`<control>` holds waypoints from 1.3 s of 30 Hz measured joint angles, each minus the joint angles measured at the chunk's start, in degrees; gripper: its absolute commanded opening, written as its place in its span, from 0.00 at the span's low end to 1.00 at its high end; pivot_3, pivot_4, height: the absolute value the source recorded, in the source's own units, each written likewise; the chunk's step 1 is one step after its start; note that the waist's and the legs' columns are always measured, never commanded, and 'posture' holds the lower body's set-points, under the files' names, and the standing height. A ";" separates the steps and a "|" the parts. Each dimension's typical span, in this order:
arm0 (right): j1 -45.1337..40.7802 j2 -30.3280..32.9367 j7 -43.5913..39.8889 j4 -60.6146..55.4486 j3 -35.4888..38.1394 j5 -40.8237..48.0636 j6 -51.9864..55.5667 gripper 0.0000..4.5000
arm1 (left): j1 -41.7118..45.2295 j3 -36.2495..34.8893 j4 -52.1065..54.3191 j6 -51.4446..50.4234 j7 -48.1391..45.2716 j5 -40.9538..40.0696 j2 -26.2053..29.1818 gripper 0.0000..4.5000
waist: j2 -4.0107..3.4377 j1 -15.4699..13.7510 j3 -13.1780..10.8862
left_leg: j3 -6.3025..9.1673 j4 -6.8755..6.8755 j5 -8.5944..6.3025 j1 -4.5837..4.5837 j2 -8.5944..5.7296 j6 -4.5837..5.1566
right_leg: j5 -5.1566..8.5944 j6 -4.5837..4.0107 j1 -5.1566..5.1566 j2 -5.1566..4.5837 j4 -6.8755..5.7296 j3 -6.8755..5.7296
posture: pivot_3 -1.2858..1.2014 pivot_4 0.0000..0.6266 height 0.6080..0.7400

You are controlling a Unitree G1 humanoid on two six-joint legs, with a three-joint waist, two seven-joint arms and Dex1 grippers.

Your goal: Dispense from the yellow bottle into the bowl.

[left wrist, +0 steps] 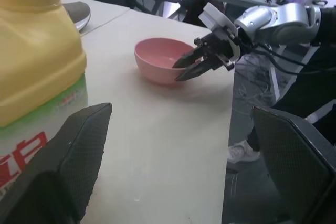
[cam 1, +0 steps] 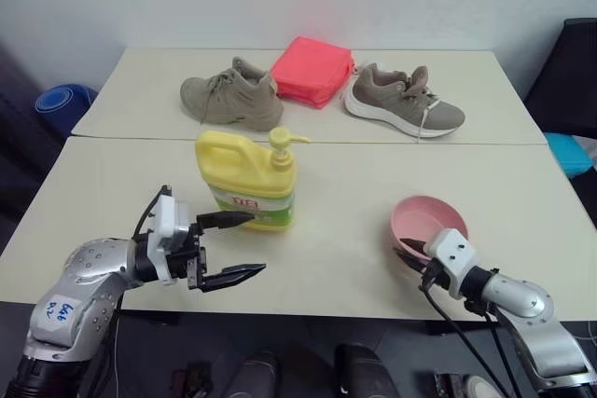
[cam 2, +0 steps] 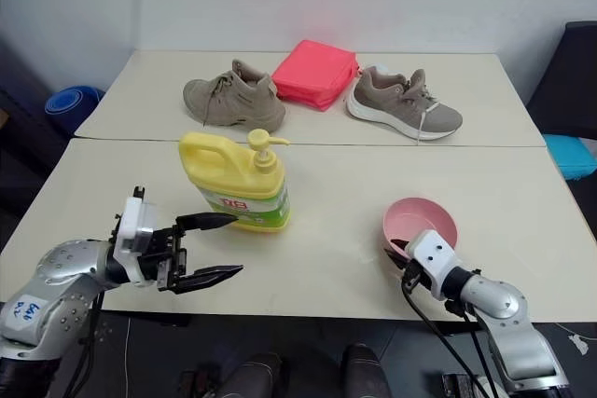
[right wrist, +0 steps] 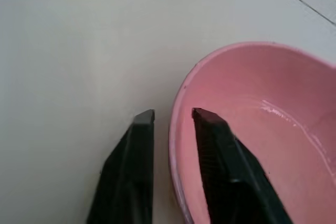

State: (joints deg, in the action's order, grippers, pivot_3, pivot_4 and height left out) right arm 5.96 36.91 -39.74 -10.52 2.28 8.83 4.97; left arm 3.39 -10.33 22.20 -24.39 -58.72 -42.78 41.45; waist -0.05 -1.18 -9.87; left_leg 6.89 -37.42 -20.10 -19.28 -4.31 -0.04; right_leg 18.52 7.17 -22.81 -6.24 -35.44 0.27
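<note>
**Right fingers pinch the bowl rim**

Our right gripper (right wrist: 173, 116) clamps the small pink plastic bowl (cam 1: 431, 222) by its near rim. Our left gripper (cam 1: 244, 245) gapes empty just beside the large yellow plastic pump bottle (cam 1: 247, 182) mid-table (cam 1: 345, 258).

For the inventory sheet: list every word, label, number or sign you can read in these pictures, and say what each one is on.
Red lettering on the white-green label of the yellow bottle: present, but too blurred to read.
Blue handwriting on a white sticker on the left arm: too small to read.
Pink bowl, red cloth pad, both shoes, table: no text visible.
</note>
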 measured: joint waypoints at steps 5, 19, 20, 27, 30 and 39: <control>-2.00 1.92 -3.27 -2.02 0.42 1.08 0.19 0.00 | 5.51 -4.98 0.62 -8.11 3.02 -10.25 2.22 0.92 | 0.01 0.18 -0.09 | 0.00 -0.10 0.00 0.00 0.00 0.00 | 0.00 0.00 0.00 0.00 -0.09 0.01 | 0.52 0.24 1.00; -39.01 10.05 -19.52 -6.70 -9.44 7.99 21.35 0.00 | 36.71 1.79 -6.63 -11.24 19.47 -6.90 -5.00 0.00 | 0.14 0.39 -0.24 | 0.00 -0.68 -0.04 -1.09 0.01 -0.10 | -0.04 0.05 -1.08 0.39 -0.50 -0.13 | 0.52 0.24 1.00; -43.16 10.15 -21.33 -5.83 -11.71 7.97 23.23 0.00 | 37.77 2.87 -8.00 -11.20 19.89 -5.32 -5.80 0.00 | 0.18 0.54 -0.26 | -0.04 -0.71 -0.04 -1.17 -0.01 -0.10 | -0.04 0.06 -1.18 0.40 -0.48 -0.20 | 0.52 0.24 1.00; -52.84 12.64 -29.39 -4.86 -16.60 7.91 28.70 0.00 | 39.54 4.66 -9.47 -11.23 18.33 -2.44 -6.35 0.00 | 0.21 1.26 -0.28 | -0.03 -0.90 -0.04 -1.91 -0.02 -0.10 | -0.09 0.11 -1.86 0.29 -0.72 -0.32 | 0.52 0.24 1.00; -50.85 15.66 -31.28 -5.49 -17.70 7.78 30.55 0.00 | 39.24 4.26 -9.52 -9.99 17.20 -1.88 -6.58 0.00 | 0.21 1.07 -0.28 | 0.02 -0.91 -0.04 -1.94 -0.06 -0.09 | -0.09 0.11 -1.83 0.10 -0.71 -0.41 | 0.52 0.24 1.00; -30.40 25.14 -30.18 -4.59 -16.79 2.61 27.84 0.00 | 30.27 -3.85 -6.91 -10.80 4.05 -10.08 0.18 0.00 | 0.22 1.42 -0.28 | -0.12 -1.09 -0.03 -1.86 -0.10 -0.07 | -0.09 0.13 -1.84 -0.02 -0.73 -0.36 | 0.52 0.24 1.00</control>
State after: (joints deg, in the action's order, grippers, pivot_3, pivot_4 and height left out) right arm -24.44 62.05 -69.91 -15.10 -14.51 11.44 32.81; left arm 33.66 -14.18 15.29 -35.19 -54.67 -52.86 41.63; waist 0.16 0.24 -10.16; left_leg 6.77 -38.51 -20.13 -21.14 -4.42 -0.12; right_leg 18.42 7.29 -24.64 -6.26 -36.17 -0.09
